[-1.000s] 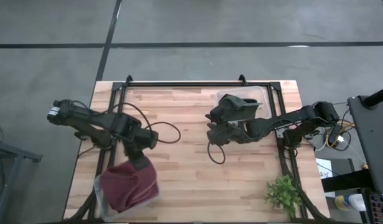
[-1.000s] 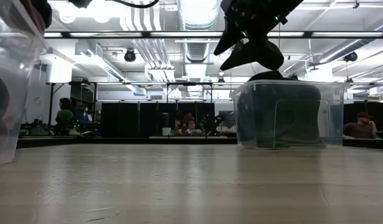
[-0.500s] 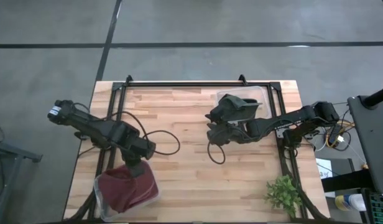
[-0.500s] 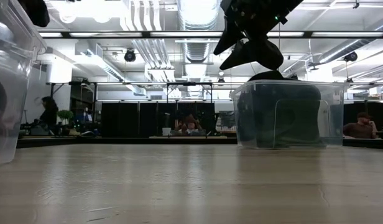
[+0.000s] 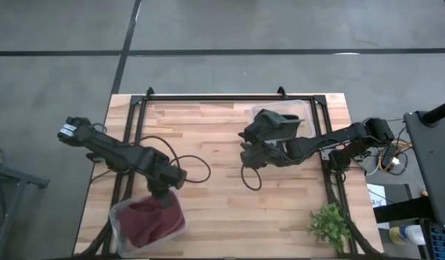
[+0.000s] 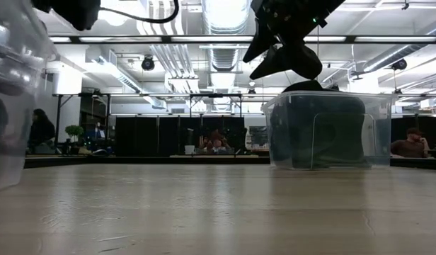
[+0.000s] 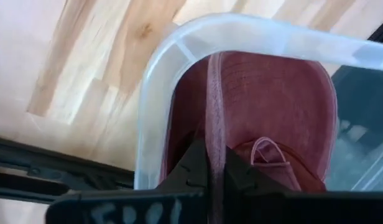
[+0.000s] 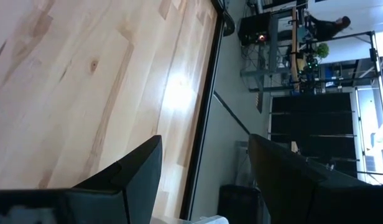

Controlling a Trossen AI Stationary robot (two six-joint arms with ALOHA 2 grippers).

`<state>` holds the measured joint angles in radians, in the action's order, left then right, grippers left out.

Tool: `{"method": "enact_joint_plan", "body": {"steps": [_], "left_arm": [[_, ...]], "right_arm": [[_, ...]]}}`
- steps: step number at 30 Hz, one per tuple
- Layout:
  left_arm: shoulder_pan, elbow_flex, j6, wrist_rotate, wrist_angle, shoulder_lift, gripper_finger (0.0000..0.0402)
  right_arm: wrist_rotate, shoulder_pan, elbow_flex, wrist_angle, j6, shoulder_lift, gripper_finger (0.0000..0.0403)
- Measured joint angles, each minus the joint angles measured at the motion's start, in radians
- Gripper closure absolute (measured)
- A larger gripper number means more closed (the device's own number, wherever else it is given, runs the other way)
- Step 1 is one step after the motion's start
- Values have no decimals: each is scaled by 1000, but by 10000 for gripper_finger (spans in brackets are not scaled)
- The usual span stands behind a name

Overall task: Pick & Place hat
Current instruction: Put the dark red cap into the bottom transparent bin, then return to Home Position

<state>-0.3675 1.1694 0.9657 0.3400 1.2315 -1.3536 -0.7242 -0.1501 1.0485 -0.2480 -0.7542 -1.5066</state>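
A dark red hat (image 5: 149, 220) lies inside a clear plastic bin (image 5: 118, 219) at the table's near-left corner. In the left wrist view the hat (image 7: 266, 99) fills only part of the bin (image 7: 159, 81). My left gripper (image 5: 165, 193) stands over the bin's far rim with its fingers shut (image 7: 210, 177) on a thin edge of the hat. My right gripper (image 5: 245, 148) hangs open (image 8: 204, 146) above the middle of the table, touching nothing. It is beside a second clear bin (image 5: 295, 108) at the far right with something dark inside. My left gripper pinches a thin pale-red strip of the hat (image 7: 212, 124) between its two fingers. The strip shows edge-on and runs away from the fingertips over the crown. The fingers come from above, pointing down into the bin. The rest of the hat lies in the bin.
The second bin (image 6: 317, 131) stands on the table at the far right. A black cable loop (image 5: 251, 177) hangs in the air by the right gripper. A small green plant (image 5: 329, 225) sits at the near-right corner. Black frame rails (image 5: 230, 95) border the table. Bare wood lies between the bins.
My left gripper has moved down toward the near-left bin with the hat. The hat was bulging above the bin's rim and now sits lower inside it. The right arm has kept still.
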Motion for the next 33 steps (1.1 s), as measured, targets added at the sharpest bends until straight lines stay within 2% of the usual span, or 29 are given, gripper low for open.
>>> {"method": "enact_joint_plan", "body": {"steps": [4,13,17,22,26,30,33], "left_arm": [[0,0,81,-5,-49,5,375],[0,0,129,-13,-79,8,267],[1,2,137,47,-74,12,235],[1,54,170,168,-70,15,228],[10,131,188,171,-37,18,228],[10,208,187,117,22,25,228],[11,243,237,120,97,30,228]], "right_arm": [[0,0,0,0,2,0,173],[0,0,0,0,15,0,179],[0,0,0,0,14,0,179],[0,0,0,0,16,0,179],[0,0,1,0,38,0,179],[0,0,1,-1,44,0,179],[0,0,1,-2,40,0,179]]}}
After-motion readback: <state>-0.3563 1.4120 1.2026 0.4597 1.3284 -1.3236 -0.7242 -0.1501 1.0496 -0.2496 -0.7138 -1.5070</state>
